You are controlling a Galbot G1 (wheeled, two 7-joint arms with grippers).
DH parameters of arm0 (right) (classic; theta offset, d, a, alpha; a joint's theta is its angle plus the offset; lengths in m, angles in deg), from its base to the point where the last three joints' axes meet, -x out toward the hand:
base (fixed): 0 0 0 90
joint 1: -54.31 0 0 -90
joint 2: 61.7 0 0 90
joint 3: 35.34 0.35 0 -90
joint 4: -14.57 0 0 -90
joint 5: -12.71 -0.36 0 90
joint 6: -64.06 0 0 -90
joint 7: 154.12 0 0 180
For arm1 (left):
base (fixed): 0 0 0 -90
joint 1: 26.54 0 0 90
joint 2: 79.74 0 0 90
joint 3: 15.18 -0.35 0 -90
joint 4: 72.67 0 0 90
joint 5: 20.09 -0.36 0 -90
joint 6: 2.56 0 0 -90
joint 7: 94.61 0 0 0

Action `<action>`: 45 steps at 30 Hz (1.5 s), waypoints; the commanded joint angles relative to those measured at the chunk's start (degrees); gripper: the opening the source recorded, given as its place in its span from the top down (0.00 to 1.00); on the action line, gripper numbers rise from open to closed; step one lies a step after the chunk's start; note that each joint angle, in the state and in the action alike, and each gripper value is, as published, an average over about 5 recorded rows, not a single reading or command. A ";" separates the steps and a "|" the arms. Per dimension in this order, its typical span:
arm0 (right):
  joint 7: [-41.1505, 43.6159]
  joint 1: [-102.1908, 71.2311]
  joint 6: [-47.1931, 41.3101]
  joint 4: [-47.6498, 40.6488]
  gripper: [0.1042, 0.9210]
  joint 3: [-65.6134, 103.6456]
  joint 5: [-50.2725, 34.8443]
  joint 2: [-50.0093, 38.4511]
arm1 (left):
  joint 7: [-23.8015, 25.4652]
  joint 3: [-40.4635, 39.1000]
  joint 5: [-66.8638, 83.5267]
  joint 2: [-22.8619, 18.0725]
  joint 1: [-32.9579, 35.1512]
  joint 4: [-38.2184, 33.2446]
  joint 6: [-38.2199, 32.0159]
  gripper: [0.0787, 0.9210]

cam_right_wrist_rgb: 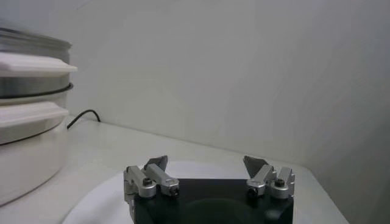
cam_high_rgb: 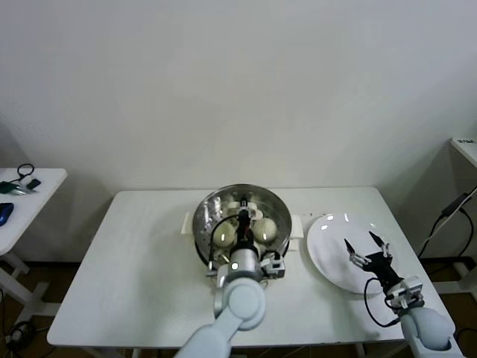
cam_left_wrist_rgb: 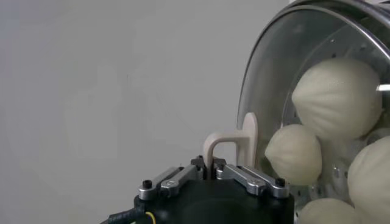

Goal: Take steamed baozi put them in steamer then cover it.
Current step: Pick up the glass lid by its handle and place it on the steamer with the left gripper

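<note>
The steamer [cam_high_rgb: 203, 216] stands at the middle of the white table, with pale baozi [cam_high_rgb: 266, 229] inside it. In the left wrist view several baozi [cam_left_wrist_rgb: 338, 91] show through the round glass lid [cam_left_wrist_rgb: 274, 79]. My left gripper [cam_high_rgb: 242, 218] is over the steamer and shut on the lid's cream handle [cam_left_wrist_rgb: 228, 143]; the gripper [cam_left_wrist_rgb: 211, 163] pinches the handle's thin bar. I cannot tell whether the lid rests on the rim. My right gripper [cam_high_rgb: 367, 247] is open and empty just above the flat white plate [cam_high_rgb: 328, 257], right of the steamer. It also shows open in the right wrist view [cam_right_wrist_rgb: 207, 165].
The steamer's steel wall [cam_right_wrist_rgb: 24, 45] and cream base [cam_right_wrist_rgb: 24, 152] stand beside the plate [cam_right_wrist_rgb: 97, 204]. A side table [cam_high_rgb: 30, 198] with small items is at far left. A black cable [cam_high_rgb: 447, 216] hangs at the right. Bare tabletop [cam_high_rgb: 134, 261] lies left of the steamer.
</note>
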 commanded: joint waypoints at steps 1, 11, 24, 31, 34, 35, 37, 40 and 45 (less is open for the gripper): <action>0.24 -0.02 0.12 -0.10 0.12 0.15 0.02 0.25 | -1.26 -0.12 0.21 -0.02 0.07 0.60 2.81 0.91; 0.55 -0.19 0.24 -0.06 0.12 0.32 0.08 0.51 | -1.90 -0.15 0.10 0.27 0.05 1.27 2.81 0.91; 0.58 -0.14 -0.62 0.20 0.12 0.45 0.01 0.39 | 0.20 0.21 2.20 1.68 -0.04 -1.54 2.81 0.90; -0.17 -0.25 -4.20 1.25 0.12 0.74 -0.31 0.26 | 0.49 0.42 6.41 4.72 0.96 -7.50 2.81 0.72; -0.25 -0.37 -5.88 1.82 0.12 0.74 -0.09 0.15 | 0.62 0.01 8.64 6.26 1.90 -10.67 2.81 0.61; -0.26 -0.29 -6.14 1.81 0.12 0.75 -0.08 0.19 | 0.64 -0.16 9.38 6.80 2.31 -11.65 2.81 0.58; -0.26 -0.09 -6.68 1.85 0.12 0.85 0.11 0.32 | 0.74 -0.33 10.73 7.82 3.23 -13.47 2.81 0.51; -0.54 0.18 -7.71 2.15 0.12 1.01 0.60 0.43 | 0.66 -0.07 12.60 9.50 4.75 -15.77 2.81 0.41; -1.82 0.52 -8.67 2.54 0.12 0.77 -0.90 0.60 | -0.46 2.11 17.23 12.77 7.64 -20.03 2.81 0.23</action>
